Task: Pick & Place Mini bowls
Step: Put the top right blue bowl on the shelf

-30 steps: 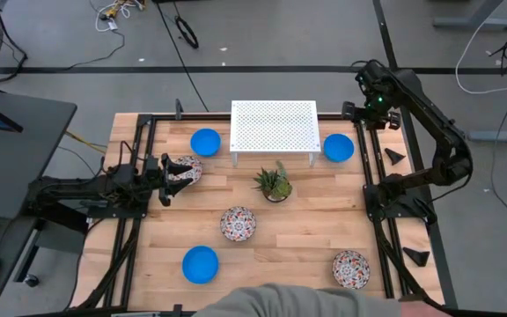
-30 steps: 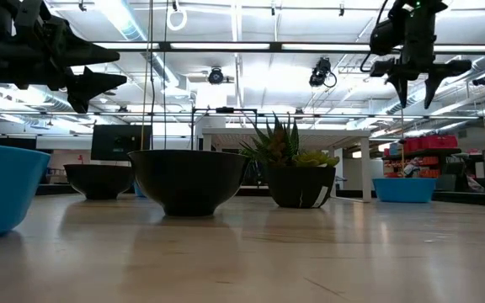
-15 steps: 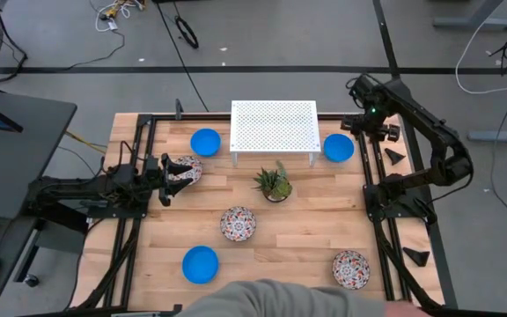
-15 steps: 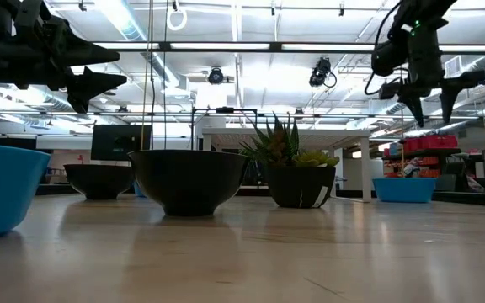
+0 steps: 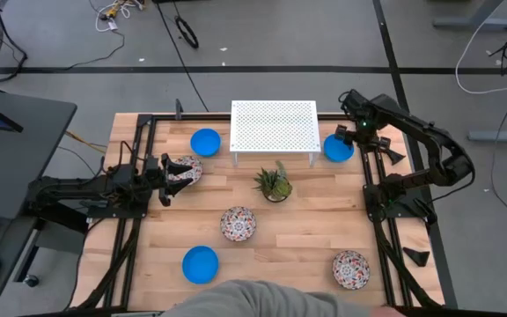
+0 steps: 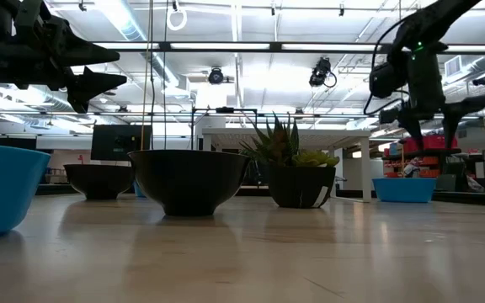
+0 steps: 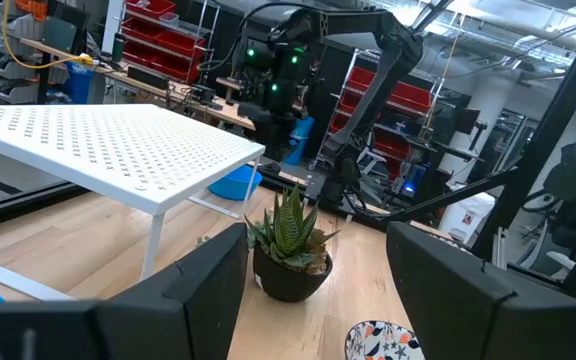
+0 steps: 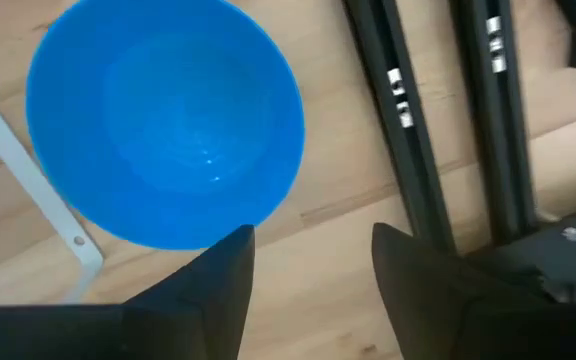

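Note:
Three blue mini bowls stand on the wooden table: far left [image 5: 205,141], far right [image 5: 338,148] and near left [image 5: 200,264]. Three patterned mini bowls stand at the left [image 5: 187,169], the middle [image 5: 238,224] and near right [image 5: 351,269]. My right gripper [image 5: 356,137] hangs open above the table, pointing down beside the far-right blue bowl [image 8: 163,120]; its fingers [image 8: 223,285] stand over bare wood just off the bowl's rim. My left gripper [image 5: 167,176] waits open and level over the left patterned bowl.
A white perforated rack [image 5: 274,128] stands at the far middle, with a small potted plant [image 5: 274,183] in front of it. Black rails [image 8: 408,110] run along the table's right side next to the blue bowl. A person's grey sleeve [image 5: 262,299] shows at the near edge.
My right gripper has come down toward the far-right blue bowl, shifting a little toward the table's near edge and rolling slightly about its own axis. It has stayed open. No bowl has moved.

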Robot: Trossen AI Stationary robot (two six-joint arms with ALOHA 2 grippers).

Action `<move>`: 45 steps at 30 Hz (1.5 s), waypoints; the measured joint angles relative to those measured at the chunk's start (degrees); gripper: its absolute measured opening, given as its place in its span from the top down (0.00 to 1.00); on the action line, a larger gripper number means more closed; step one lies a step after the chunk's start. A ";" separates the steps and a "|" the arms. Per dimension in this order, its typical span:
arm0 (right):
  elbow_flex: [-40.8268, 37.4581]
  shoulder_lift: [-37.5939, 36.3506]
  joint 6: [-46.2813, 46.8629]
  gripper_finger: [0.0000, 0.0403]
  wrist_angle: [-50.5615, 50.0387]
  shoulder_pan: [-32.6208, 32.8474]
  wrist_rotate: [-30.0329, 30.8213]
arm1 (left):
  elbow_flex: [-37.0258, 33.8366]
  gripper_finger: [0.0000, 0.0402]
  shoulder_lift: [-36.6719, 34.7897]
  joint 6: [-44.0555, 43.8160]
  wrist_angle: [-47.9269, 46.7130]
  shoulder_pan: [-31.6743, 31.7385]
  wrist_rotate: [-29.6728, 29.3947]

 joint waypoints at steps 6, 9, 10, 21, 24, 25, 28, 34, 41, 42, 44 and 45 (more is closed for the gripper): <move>-5.10 0.00 2.80 0.49 7.32 0.93 0.05 | 0.01 0.39 0.01 -0.01 0.00 0.02 0.00; -7.65 0.00 4.34 0.49 10.31 1.59 0.17 | -0.01 0.39 0.00 -0.02 0.00 0.02 0.00; -8.51 0.00 4.90 0.49 11.34 1.87 0.17 | 0.00 0.39 0.01 0.00 0.00 0.02 0.00; -14.59 0.00 8.75 0.49 16.76 3.81 3.36 | 0.00 0.39 -0.01 -0.01 -0.02 0.01 -0.01; -15.34 0.02 9.26 0.49 17.09 3.81 3.35 | 0.01 0.39 -0.01 -0.01 0.00 0.00 0.00; -15.34 0.02 9.28 0.49 17.29 3.81 3.37 | 0.00 0.39 0.02 -0.02 0.00 0.02 0.00; -15.34 0.02 9.28 0.49 17.41 3.81 3.39 | 0.00 0.39 0.00 -0.01 0.00 0.02 -0.02; -15.34 0.02 9.21 0.54 17.50 4.24 3.39 | 0.00 0.39 0.01 -0.01 0.00 0.00 -0.01; -15.34 0.02 8.32 0.71 17.48 4.51 3.40 | 0.00 0.39 0.00 -0.03 0.00 0.01 -0.01; -15.34 0.02 7.96 0.74 17.48 4.51 3.40 | 0.00 0.39 -0.01 -0.01 0.00 0.00 -0.01; -15.34 0.02 7.44 0.79 17.46 4.51 3.41 | 0.01 0.39 0.01 -0.01 0.00 0.02 0.00; -15.34 0.02 7.19 0.81 17.46 4.51 3.40 | 0.01 0.39 -0.01 -0.03 0.00 0.02 0.00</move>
